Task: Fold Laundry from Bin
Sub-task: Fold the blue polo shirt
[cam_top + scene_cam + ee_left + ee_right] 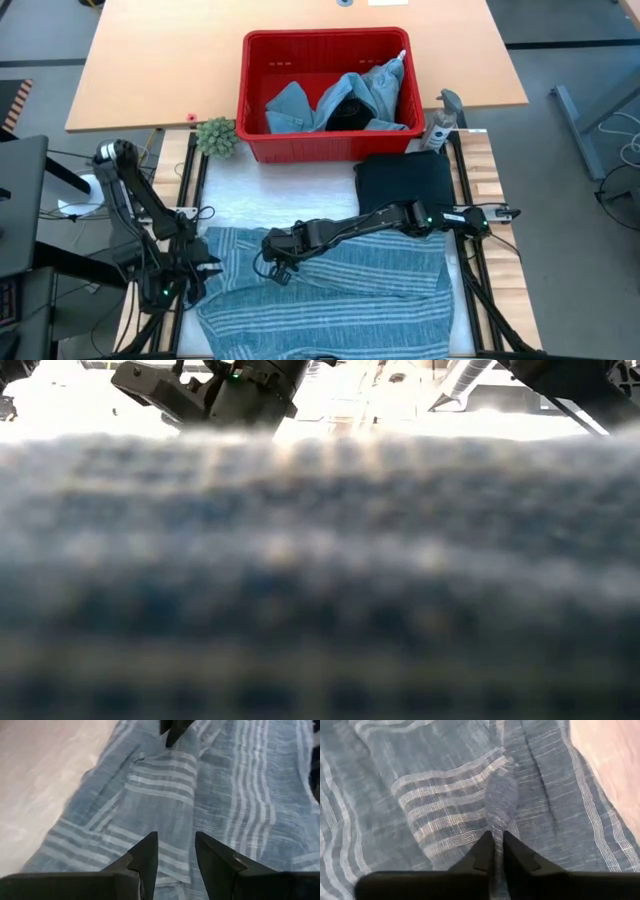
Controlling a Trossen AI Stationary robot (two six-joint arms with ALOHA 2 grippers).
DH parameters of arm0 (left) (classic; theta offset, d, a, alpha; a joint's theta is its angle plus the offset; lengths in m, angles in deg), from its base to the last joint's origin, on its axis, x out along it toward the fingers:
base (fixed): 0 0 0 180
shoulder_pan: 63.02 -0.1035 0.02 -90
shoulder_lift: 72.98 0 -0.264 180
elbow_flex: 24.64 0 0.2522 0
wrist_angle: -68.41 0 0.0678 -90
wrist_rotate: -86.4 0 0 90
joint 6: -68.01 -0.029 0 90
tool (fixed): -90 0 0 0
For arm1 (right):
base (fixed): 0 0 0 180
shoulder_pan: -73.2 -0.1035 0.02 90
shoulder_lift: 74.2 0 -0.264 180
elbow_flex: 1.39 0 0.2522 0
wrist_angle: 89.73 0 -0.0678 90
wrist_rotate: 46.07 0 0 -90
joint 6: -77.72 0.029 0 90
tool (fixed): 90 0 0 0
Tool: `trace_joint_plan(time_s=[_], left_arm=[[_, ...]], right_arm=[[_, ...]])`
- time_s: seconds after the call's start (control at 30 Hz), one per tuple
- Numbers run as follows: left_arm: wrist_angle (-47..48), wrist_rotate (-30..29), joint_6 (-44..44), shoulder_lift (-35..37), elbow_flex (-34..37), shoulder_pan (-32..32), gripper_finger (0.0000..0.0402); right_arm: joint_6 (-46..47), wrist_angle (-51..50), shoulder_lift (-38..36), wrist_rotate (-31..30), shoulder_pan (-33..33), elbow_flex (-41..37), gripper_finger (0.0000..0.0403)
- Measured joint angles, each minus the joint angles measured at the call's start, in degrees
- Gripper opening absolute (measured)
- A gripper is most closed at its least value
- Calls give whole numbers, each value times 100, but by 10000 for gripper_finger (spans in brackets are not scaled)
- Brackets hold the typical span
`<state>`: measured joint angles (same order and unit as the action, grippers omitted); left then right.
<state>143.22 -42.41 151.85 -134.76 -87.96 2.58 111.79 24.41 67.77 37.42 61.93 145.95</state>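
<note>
The blue-grey striped cloth [330, 285] lies spread on the near part of the table. The red bin [325, 95] stands at the far side with denim and dark laundry [345, 100] inside. My right gripper [272, 262] reaches across from the right and is shut on a raised ridge of the striped cloth [500, 795]. My left gripper [205, 265] is partly open over the cloth's left part [160, 795]. Its two fingers are apart. My right gripper pinches a narrow raised fold of the striped cloth [498, 827] between its two fingers, slanting down from above. The fold rises to the fingers while the cloth around it stays on the table. My left gripper: I cannot tell whether its fingers [145, 857] touch the cloth.
A folded black garment [403, 180] lies on the table's right, just in front of the bin. A small green plant [215, 135] sits left of the bin and a spray bottle [440, 125] right of it. Bare white table surface [270, 200] shows between bin and striped cloth.
</note>
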Motion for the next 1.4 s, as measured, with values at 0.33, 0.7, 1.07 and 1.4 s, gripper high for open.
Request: trace_joint_plan(time_s=[0.33,0.7,1.07,1.4], left_arm=[[-1399,-205,-97,-308,975,-206,119],[-3698,-53,-876,-308,2294,-1251,119],[-1170,526,275,78,1954,-1781,119],[-1125,1545,-1971,366,1680,-2269,143]], right_arm=[[-547,-939,-253,461,37,2,237],[-886,-1859,-1245,-85,-244,6,254],[-328,-2332,-1530,-702,-859,7,253],[-185,-2641,-1548,-728,-1055,7,253]])
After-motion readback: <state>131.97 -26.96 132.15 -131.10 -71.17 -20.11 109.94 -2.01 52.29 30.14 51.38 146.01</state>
